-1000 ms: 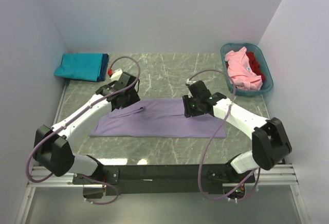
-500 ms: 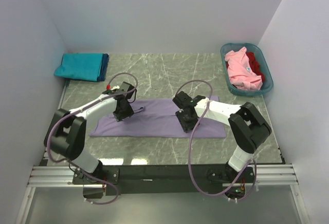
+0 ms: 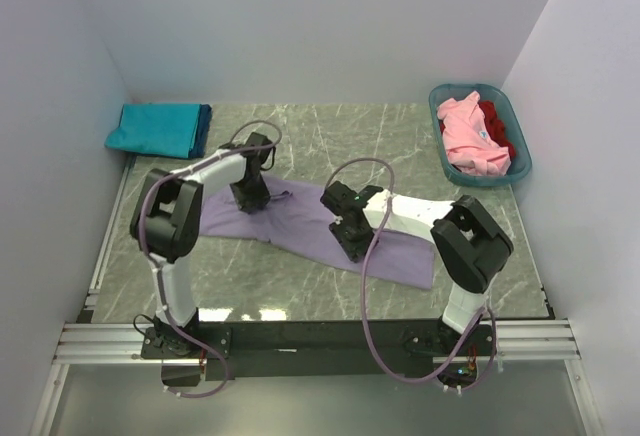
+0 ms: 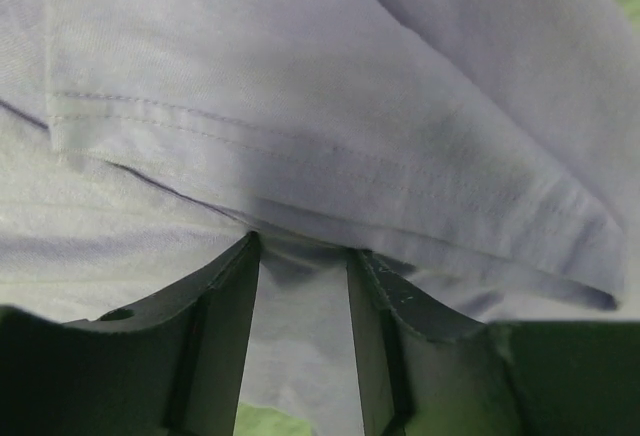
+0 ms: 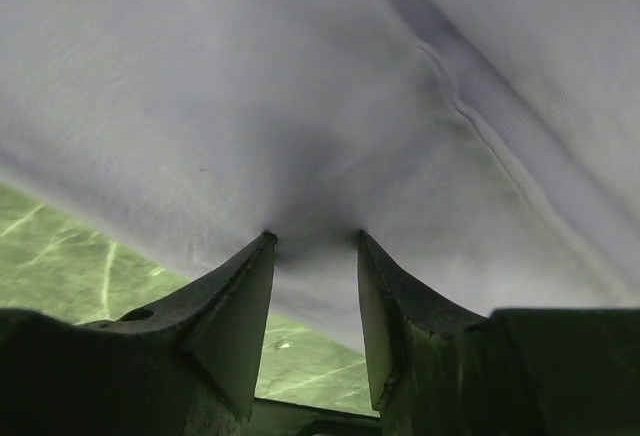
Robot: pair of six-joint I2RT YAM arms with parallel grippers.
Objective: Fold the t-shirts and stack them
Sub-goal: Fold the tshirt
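Observation:
The lavender t-shirt (image 3: 300,224) lies part folded as a slanted strip across the table's middle. It fills the left wrist view (image 4: 300,106) and the right wrist view (image 5: 250,86). My left gripper (image 3: 250,199) (image 4: 303,246) is on its far left end, jaws part open, pressing on the cloth. My right gripper (image 3: 350,241) (image 5: 315,241) is at its middle, jaws likewise part open, pressing on cloth near the shirt's edge. A folded teal shirt (image 3: 155,128) lies on a dark blue one (image 3: 205,119) at the far left. A pink shirt (image 3: 470,141) and a red one (image 3: 500,124) sit in the basket.
The teal-blue plastic basket (image 3: 524,166) stands at the far right corner. White walls close the table on three sides. Purple cables loop over both arms above the shirt.
The lavender shirt has turned from a straight strip to a slanted one, its left end drawn back. The left gripper moved back and right, the right gripper slightly nearer and left.

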